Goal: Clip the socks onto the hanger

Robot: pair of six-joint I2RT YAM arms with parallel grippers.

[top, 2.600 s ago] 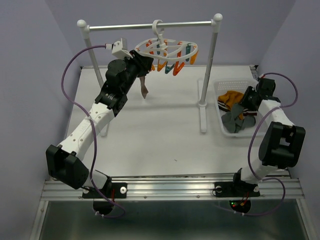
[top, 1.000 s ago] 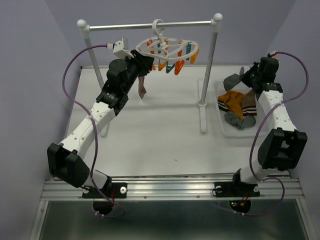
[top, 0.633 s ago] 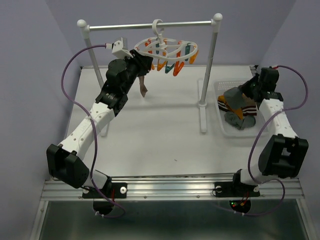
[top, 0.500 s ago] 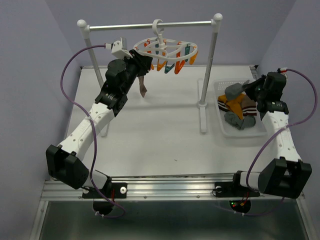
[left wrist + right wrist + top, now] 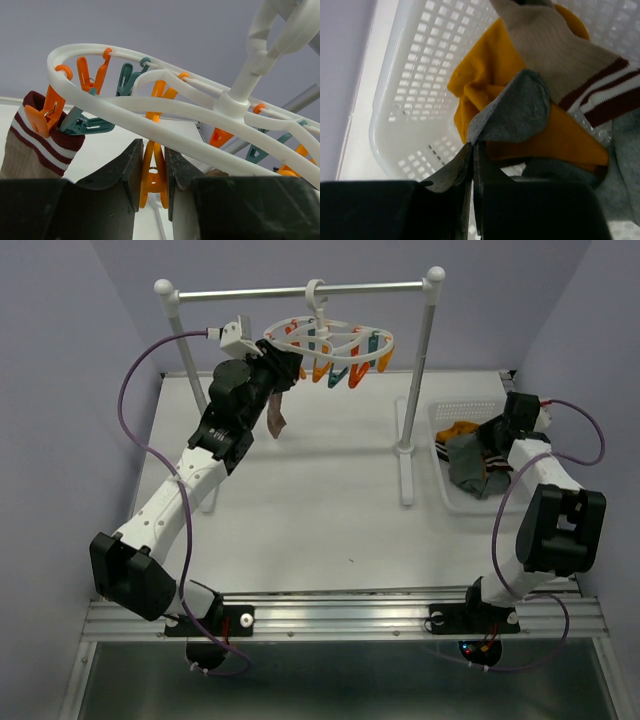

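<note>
Between left pincer (image 5: 154, 150) jaws: orange clip (image 5: 154, 182) of white hanger (image 5: 150, 107), squeezed, jaws narrow. Left of that pincer: striped sock (image 5: 35, 145), clipped to the ring, hanging. At right pincer (image 5: 472, 150) tips: grey sock (image 5: 515, 112) corner, pinched, jaws almost together. Beyond those tips: mustard sock (image 5: 480, 80) and cream banded sock (image 5: 560, 50), in white basket (image 5: 405, 115).

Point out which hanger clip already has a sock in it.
The orange clip at the far left of the hanger in the left wrist view: it bites the maroon-striped cuff of a beige sock. The other clips in view hang empty.
</note>
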